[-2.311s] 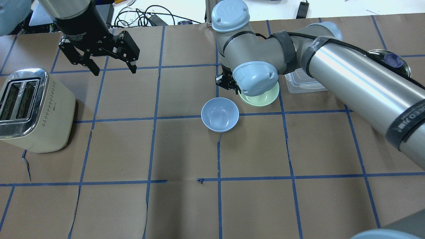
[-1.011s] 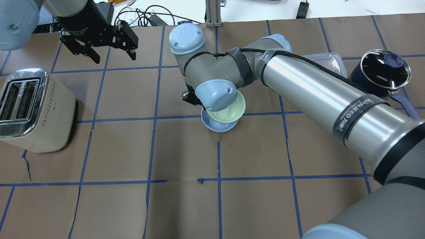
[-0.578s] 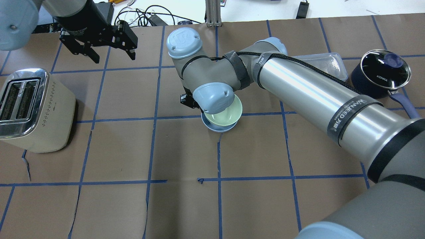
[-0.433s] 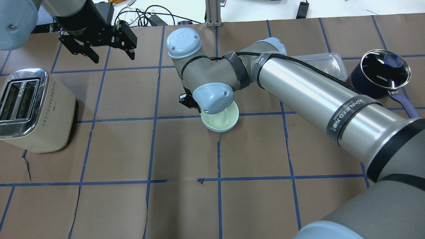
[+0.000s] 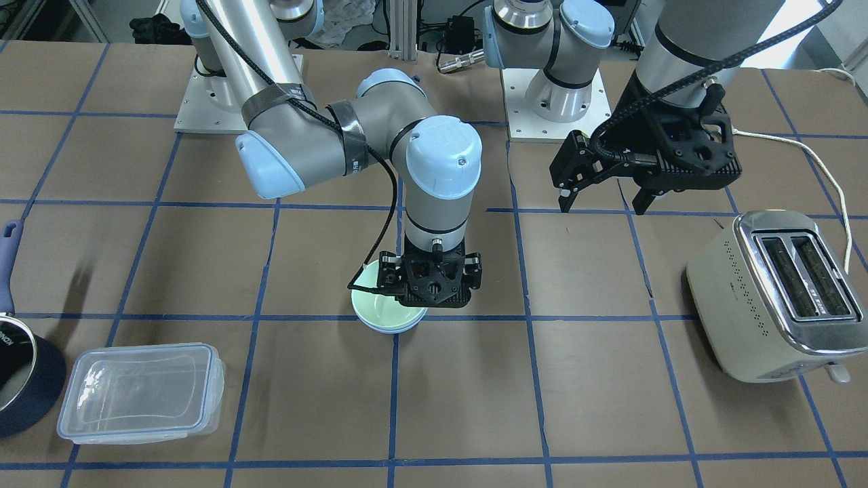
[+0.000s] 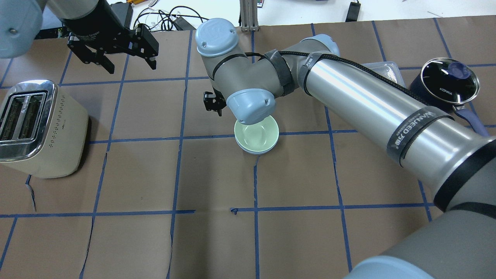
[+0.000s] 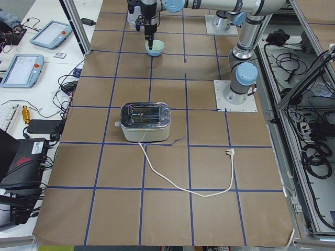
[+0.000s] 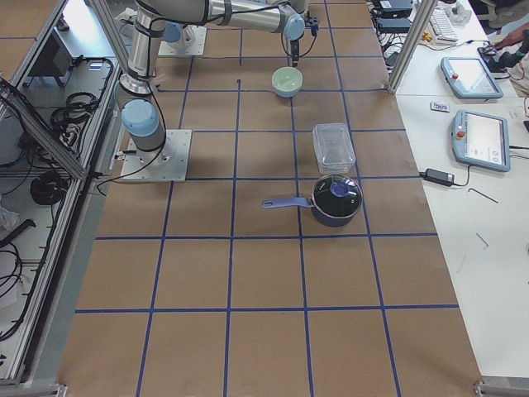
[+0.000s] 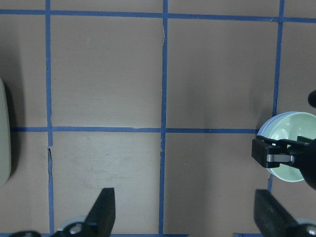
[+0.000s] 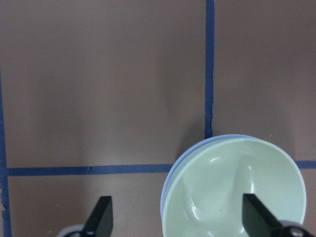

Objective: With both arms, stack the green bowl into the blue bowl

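The green bowl (image 6: 256, 132) sits nested inside the blue bowl (image 6: 256, 152), of which only a thin rim shows, near the table's middle. My right gripper (image 5: 431, 298) is open and empty, just above the stack's far-left edge. The right wrist view shows its fingertips (image 10: 102, 211) spread wide with the green bowl (image 10: 234, 190) below them. My left gripper (image 6: 131, 68) is open and empty, high over the far left of the table, well apart from the bowls.
A cream toaster (image 6: 38, 128) stands at the left edge, its cord (image 5: 807, 152) trailing toward the robot. A clear plastic container (image 5: 139, 393) and a dark navy pot (image 6: 445, 83) sit at the far right. My right arm (image 6: 368, 100) spans the table's right half.
My right gripper carried the green bowl from the back right over the blue bowl, set it inside, let go and lifted away. My left gripper drifted slightly forward.
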`<state>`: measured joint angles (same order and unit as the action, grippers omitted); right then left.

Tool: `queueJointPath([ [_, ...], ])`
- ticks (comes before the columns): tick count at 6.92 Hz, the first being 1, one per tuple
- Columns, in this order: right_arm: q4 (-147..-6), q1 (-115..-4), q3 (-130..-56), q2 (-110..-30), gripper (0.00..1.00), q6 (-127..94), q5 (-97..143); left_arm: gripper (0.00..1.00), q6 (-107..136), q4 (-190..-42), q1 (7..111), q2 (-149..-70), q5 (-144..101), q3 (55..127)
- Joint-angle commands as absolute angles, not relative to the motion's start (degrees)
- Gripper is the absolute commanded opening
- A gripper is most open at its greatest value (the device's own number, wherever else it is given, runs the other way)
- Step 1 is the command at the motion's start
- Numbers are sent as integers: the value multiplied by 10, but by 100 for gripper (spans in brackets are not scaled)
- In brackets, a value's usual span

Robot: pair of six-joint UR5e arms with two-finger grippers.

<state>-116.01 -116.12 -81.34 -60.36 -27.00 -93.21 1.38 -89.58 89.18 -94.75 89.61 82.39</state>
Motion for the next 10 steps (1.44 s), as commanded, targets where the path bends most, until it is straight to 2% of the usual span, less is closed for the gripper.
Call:
queueJointPath([
  [1, -1119, -1099, -794, -624, 100, -252, -926, 100, 13, -893, 890, -947, 894, 821],
  [3, -1055, -1016, -802, -666, 100, -201, -876, 100, 13, -894, 891, -946, 895, 824],
  [6, -963, -957, -823, -766, 100, -144, -876, 100, 20, -894, 895, -946, 895, 823],
  [9, -921, -914, -891, -858, 100, -50, -877, 100, 21, -939, 895, -941, 901, 816],
  [10, -922, -909, -905, -866, 100, -22, -881, 100, 20, -938, 895, -940, 901, 817],
])
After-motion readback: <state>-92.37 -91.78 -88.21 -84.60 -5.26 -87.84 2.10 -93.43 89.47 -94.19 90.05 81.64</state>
